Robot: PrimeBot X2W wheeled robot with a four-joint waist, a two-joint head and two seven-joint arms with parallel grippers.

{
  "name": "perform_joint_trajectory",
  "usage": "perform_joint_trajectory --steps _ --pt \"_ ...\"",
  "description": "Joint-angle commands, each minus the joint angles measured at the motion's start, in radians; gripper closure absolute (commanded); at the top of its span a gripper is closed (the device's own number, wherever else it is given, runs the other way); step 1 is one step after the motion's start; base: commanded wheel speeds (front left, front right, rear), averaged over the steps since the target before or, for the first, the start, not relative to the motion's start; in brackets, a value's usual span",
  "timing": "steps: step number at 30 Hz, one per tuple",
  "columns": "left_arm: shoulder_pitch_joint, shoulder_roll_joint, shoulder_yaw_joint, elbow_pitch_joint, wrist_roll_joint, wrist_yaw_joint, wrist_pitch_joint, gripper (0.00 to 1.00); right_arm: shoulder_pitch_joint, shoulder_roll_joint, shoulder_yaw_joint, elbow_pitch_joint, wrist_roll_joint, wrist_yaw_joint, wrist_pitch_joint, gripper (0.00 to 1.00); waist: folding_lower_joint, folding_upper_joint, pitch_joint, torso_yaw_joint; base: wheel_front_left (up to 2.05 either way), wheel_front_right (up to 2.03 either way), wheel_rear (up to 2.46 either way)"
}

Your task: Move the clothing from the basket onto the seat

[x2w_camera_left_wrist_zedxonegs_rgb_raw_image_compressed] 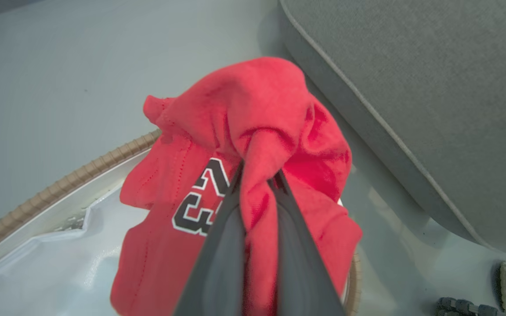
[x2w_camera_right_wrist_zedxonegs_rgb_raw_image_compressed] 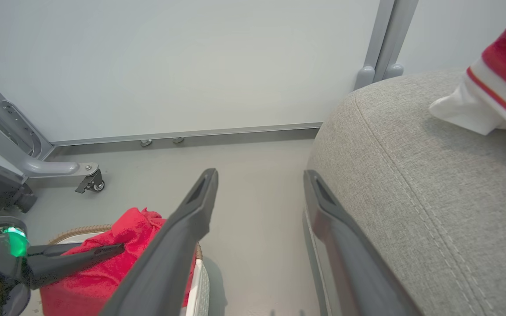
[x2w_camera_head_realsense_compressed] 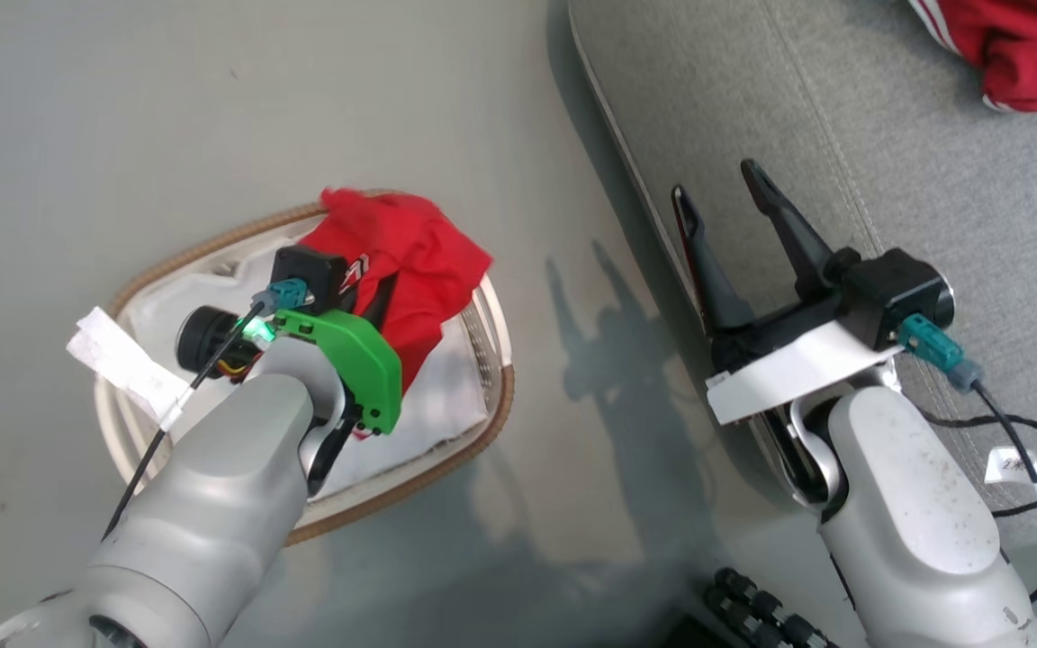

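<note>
I record my left gripper point(x2w_camera_left_wrist_zedxonegs_rgb_raw_image_compressed: 257, 177) clamped on one narrow fold of the red garment point(x2w_camera_left_wrist_zedxonegs_rgb_raw_image_compressed: 253, 105), which hangs above the basket point(x2w_camera_head_realsense_compressed: 487, 423) near the seat point(x2w_camera_head_realsense_compressed: 888, 144), my right gripper point(x2w_camera_head_realsense_compressed: 714, 180) wide and empty over the seat edge: risk, the fold slips free or trailing cloth snags the rim.

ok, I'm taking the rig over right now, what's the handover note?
Pincers: left pincer shut on the red jersey, bunched up over the basket, lower folds hanging toward it. The right pincer is open and empty, by the seat edge.
Done: a second red garment already lies on the seat.
Left: carry the red jersey across to the seat and release. Can't tell whether more clothing lies under it in the basket.
</note>
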Motion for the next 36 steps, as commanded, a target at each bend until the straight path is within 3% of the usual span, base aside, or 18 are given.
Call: perform_joint_trajectory --steps 1,6,19,36 --pt "0.030 0.008 0.026 -0.019 0.019 0.002 -0.003 1.00 0.022 -0.004 0.000 0.011 -0.009 -0.001 0.000 0.00 0.0000 0.0000 -0.099 0.057 0.00 0.00 0.00" --pt "0.096 0.015 0.158 -0.125 0.109 0.002 -0.002 1.00 0.054 -0.005 0.011 0.037 -0.009 -0.001 0.000 0.00 0.0000 0.0000 -0.185 0.081 0.00 0.00 0.00" --pt "0.331 -0.040 0.461 -0.367 0.335 0.002 -0.003 1.00 0.170 -0.004 0.028 0.102 -0.012 -0.001 0.000 0.00 0.0000 0.0000 -0.399 0.139 0.00 0.00 0.00" --pt "0.481 -0.083 0.586 -0.544 0.418 0.002 -0.003 1.00 0.318 -0.011 0.075 0.154 -0.004 -0.001 0.000 0.00 0.0000 0.0000 -0.593 0.165 0.00 0.00 0.00"
